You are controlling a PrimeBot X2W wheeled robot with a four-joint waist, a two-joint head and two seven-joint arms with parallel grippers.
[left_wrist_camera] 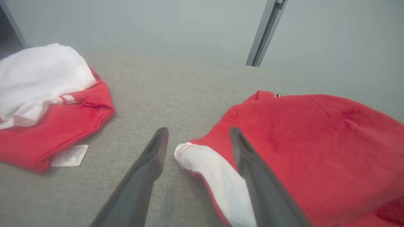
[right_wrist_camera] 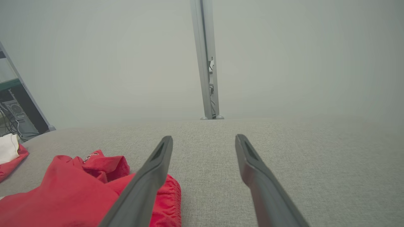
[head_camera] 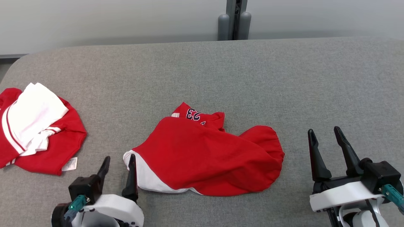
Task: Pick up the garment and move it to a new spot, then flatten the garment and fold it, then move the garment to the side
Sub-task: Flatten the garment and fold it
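A: Grey cloth tabletop (head_camera: 252, 78), head view: red garment (head_camera: 205, 157) lies crumpled mid-table, toward the near edge, with a number patch on its far side.
B: Grippers?
A: Left gripper (head_camera: 120, 157) is at the garment's left end, fingers spread wide, nothing gripped. Its inner finger overlaps the white hem (head_camera: 142, 176). Right gripper (head_camera: 324, 130) is wide open too and empty, over bare cloth, well apart from the garment's right end.
B: Anything else?
A: Second pile (head_camera: 41, 129), red and white, at the left edge, with a label (head_camera: 70, 164) sticking out. Post (head_camera: 234, 19) behind the far edge.
B: Left wrist view?
A: White hem corner lies between the two spread fingers, raised off the tabletop. One finger crosses the red part; can't tell if it touches. Second pile is at that view's left.
B: Right wrist view?
A: Fingers apart over bare tabletop, pointing at the post. Garment sits low left in that view, beside one finger, not between them.
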